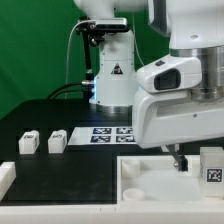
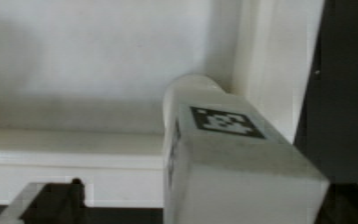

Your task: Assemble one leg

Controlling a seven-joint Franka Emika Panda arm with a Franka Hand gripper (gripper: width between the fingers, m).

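One leg [image 2: 229, 150], a white block with a black-and-white tag, stands between my jaws over the large white tray [image 2: 105, 60]. In the exterior view this leg [image 1: 212, 166] is at the tray's [image 1: 150, 190] far right part. My gripper [image 1: 190, 162] hangs low beside it. In the wrist view my gripper [image 2: 202, 208] is open: one finger lies right against the leg, and a clear gap separates the other finger [image 2: 55, 202] from it. Two more legs [image 1: 29, 142] [image 1: 57, 142] lie on the black table at the exterior view's left.
The marker board [image 1: 108, 133] lies at mid-table in front of the arm's base. Another white part [image 1: 5, 176] sits at the left edge of the exterior view. The black table has a green backdrop behind it.
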